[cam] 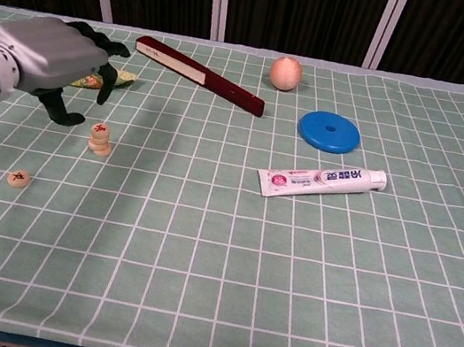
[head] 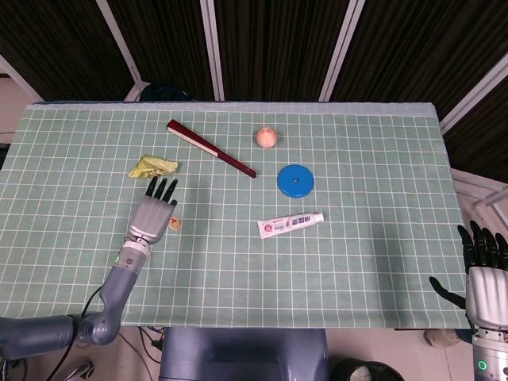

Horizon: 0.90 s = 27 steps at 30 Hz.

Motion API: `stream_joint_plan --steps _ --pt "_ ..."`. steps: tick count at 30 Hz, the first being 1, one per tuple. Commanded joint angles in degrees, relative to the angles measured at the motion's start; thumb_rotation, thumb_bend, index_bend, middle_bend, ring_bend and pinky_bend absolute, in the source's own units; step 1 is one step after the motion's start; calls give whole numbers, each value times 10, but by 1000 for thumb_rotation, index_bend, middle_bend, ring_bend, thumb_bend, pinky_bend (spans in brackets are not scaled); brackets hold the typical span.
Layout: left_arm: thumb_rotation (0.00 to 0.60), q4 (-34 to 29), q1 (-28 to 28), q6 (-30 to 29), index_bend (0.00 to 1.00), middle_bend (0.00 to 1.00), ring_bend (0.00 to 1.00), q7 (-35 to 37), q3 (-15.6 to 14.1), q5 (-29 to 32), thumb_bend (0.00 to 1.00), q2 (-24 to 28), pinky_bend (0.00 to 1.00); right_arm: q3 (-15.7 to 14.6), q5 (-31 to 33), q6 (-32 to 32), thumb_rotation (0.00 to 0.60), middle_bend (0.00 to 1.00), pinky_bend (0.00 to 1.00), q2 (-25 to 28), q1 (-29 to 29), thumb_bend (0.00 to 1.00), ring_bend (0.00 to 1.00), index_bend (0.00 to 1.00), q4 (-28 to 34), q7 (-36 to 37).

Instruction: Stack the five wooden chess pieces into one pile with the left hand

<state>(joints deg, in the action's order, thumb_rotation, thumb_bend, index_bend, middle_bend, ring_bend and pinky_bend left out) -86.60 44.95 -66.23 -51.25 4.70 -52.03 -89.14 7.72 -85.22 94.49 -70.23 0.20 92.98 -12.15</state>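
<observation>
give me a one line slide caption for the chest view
Left hand hovers open above and apart from a short stack of wooden chess pieces, with one loose piece waiting nearer the camera.

The left hand [head: 153, 217] has a silver-grey metal back, black fingers [cam: 104, 84] and a small lit dot at its grey wrist. The right hand [head: 484, 274] matches, with a green light.

Table [head: 381, 262] under green grid cloth; dark slatted wall panels [head: 270, 48] behind; white dividers.
</observation>
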Motion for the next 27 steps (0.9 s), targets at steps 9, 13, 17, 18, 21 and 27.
stream_joint_plan --steps 9,13,17,18,21,27 --pt "600 -20 -85 -8 435 0 0 164 -67 -95 283 71 0 -1 -2 2 600 14 0 -1 -1 232 0 52 2 -2" --pt "600 -1 -103 -8 435 0 0 195 -91 -137 281 73 0 -1 0 2 600 13 0 -1 -1 232 0 52 3 -3" --pt "600 16 -123 -14 437 0 0 218 -111 -174 281 67 0 0 0 2 600 13 0 -1 -1 232 0 52 2 -2" --pt "600 20 -127 -16 437 0 0 219 -113 -179 281 65 0 0 0 2 600 13 0 -1 -1 232 0 52 2 -2" --pt "600 39 -140 -21 438 0 0 229 -119 -194 281 57 0 0 0 3 600 13 0 -1 -2 233 0 52 3 0" --pt "600 65 -152 -13 438 0 0 241 -115 -201 281 46 0 2 2 4 600 13 0 -1 -2 233 0 52 4 0"
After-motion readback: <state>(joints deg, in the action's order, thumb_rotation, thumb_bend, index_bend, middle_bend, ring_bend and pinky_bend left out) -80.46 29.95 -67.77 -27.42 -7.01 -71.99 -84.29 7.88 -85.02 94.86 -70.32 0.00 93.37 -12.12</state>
